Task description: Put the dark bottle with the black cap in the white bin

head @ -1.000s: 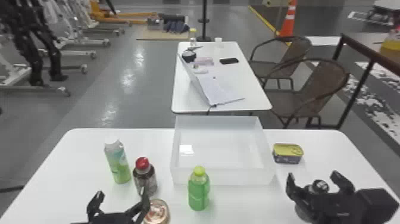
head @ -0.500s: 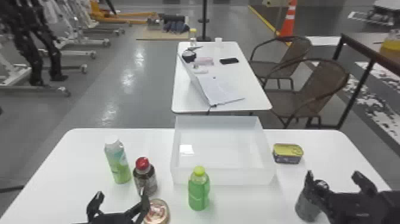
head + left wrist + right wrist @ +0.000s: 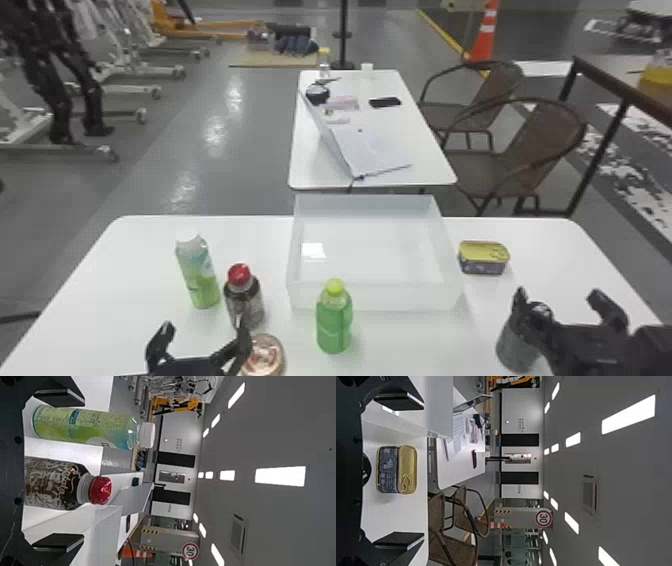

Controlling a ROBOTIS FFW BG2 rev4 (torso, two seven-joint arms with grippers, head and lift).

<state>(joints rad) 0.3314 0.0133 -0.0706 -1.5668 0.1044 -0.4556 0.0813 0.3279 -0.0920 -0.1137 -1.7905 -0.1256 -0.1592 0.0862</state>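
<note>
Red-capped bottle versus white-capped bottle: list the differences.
The red-capped bottle has a dark, patterned body; the white-capped bottle is green and blue. The red-capped bottle is stouter, the white-capped bottle slimmer. The red-capped bottle stands nearer the robot than the white-capped bottle. Both stand upright on the table, outside the white bin.

A round sign reading "30" far behind the table
The number stands in black on the red-ringed white sign (image 3: 543,518), against a pale panel (image 3: 520,515) with yellow-and-black stripes; small print covers the labels of the white-capped bottle (image 3: 91,427) and the tin (image 3: 387,471), and script marks the red-capped bottle (image 3: 49,483), all too small or blurred to read
</note>
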